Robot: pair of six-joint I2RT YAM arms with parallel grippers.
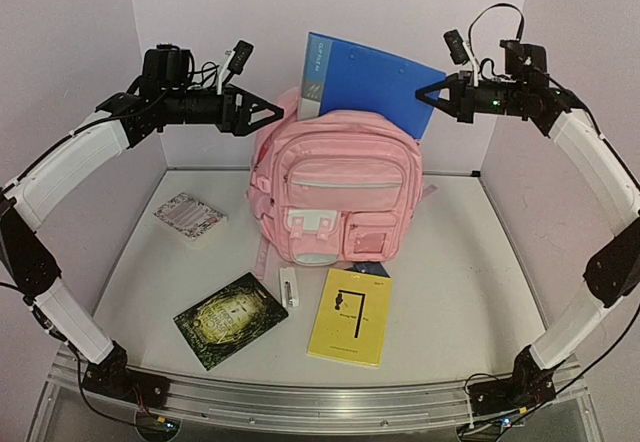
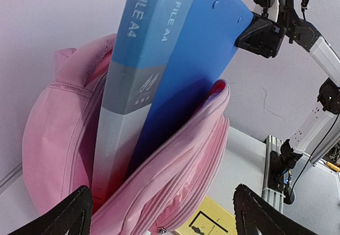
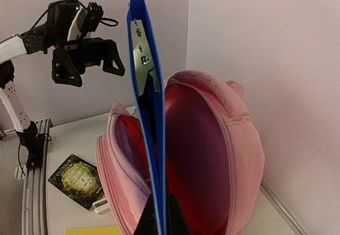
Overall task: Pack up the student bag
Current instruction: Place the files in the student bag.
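Left gripper [image 1: 272,114] level, spread wide; right gripper [image 1: 425,92] pinches blue folder [image 1: 370,77].

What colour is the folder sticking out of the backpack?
The clip file is blue; top external view.

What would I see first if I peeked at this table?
A big pink student bag stands in the middle of the table, with a tall blue file poking out of its open top. The right gripper pinches the file's corner, and a yellow booklet lies in front.
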